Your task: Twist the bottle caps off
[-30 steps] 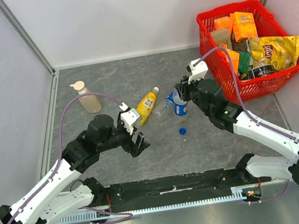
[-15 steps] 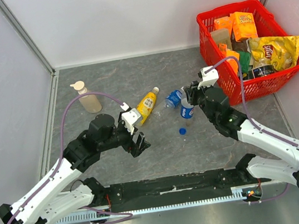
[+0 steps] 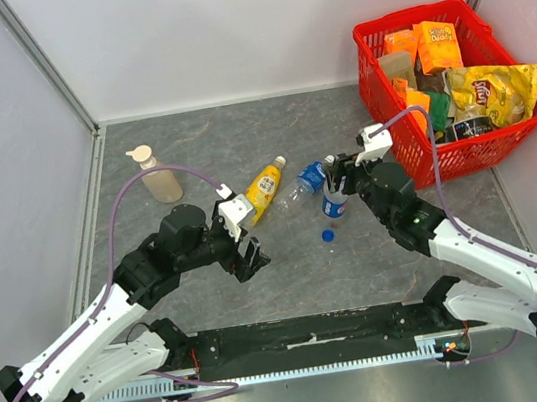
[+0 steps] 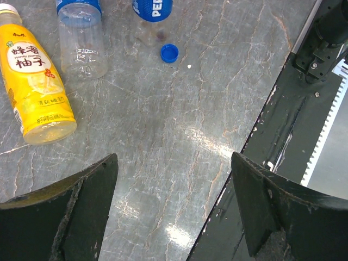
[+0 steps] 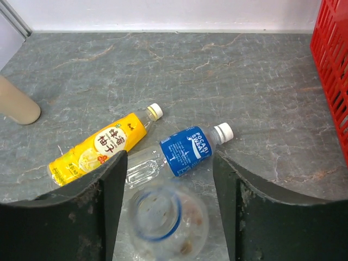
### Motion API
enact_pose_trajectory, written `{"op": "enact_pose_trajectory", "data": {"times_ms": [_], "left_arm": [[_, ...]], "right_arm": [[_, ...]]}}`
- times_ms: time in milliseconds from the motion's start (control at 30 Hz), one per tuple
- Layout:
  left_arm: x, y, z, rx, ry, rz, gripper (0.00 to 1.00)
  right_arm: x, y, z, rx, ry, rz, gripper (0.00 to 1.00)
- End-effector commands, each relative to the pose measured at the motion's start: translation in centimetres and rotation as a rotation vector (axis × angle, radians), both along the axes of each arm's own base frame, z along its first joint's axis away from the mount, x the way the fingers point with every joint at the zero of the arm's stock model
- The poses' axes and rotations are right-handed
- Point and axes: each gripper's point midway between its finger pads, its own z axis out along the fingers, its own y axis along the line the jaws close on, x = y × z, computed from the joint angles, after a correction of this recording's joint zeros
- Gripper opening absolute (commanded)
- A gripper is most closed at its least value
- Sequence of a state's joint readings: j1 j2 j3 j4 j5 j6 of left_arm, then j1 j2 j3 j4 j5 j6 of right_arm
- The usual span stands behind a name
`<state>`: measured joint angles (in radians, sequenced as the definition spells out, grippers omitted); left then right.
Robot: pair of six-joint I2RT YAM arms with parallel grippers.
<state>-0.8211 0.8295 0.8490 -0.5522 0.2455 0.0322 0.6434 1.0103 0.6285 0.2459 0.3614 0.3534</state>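
At the far left of the overhead view stands the beige pump-top soap bottle (image 3: 155, 174), which is none of my business. My left gripper (image 4: 174, 163) hangs above the grey stone-look table (image 3: 238, 135) just left of centre. Its fingers are spread wide, with nothing between them.

Next along, the yellow plastic juice bottle (image 3: 263, 192) lies on its side with its small white screw cap (image 5: 155, 111) still on. Just beside it lies the clear plastic bottle with a blue label (image 3: 306, 180), its own round white cap (image 5: 223, 132) also in place.

Right of centre, the loose blue plastic cap (image 3: 327, 235) lies flat on the table, just in front of the upright clear bottle with a blue band (image 3: 333, 204), whose mouth is open. My right gripper (image 5: 169, 160) is over that bottle with one finger on either side. A sliver of table shows between the bottle and the right finger, so I judge the jaws parted rather than clamped. The red plastic basket of snack packets (image 3: 411, 15) fills the upper right.

I reckon one cap is done and two remain, and I am between bottles. Next I should lift the right arm straight up so the open bottle stays standing. Then one hand takes a lying bottle by its body while the other grips its white cap squarely and twists.
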Motion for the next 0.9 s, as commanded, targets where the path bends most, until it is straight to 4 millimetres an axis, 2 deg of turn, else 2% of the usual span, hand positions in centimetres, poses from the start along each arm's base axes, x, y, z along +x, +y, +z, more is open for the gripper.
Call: {"op": "enact_pose_trajectory", "data": {"times_ms": [0, 200, 500, 667, 867], "left_arm": [[-0.1, -0.2, 0.4, -0.012, -0.015, -0.017, 0.89], [0.3, 0.0, 0.1, 0.001, -0.014, 0.011, 0.89], [2.1, 1.3, -0.1, 0.021, -0.02, 0.162, 0.89], [3.0, 1.4, -0.8, 0.046, -0.004, 0.215, 0.89], [4.6, 0.5, -1.8, 0.075, 0.03, 0.267, 0.89]], "right_arm": [[-0.3, 0.2, 2.4, 0.049, -0.053, 0.023, 0.75], [-0.4, 0.9, 4.1, 0.081, -0.05, 0.049, 0.98], [-1.4, 2.2, 8.7, 0.133, -0.083, 0.142, 0.98], [-2.1, 1.9, 10.6, 0.168, -0.118, 0.15, 0.98], [-3.0, 0.9, 11.8, 0.172, -0.147, 0.137, 0.98]]}}
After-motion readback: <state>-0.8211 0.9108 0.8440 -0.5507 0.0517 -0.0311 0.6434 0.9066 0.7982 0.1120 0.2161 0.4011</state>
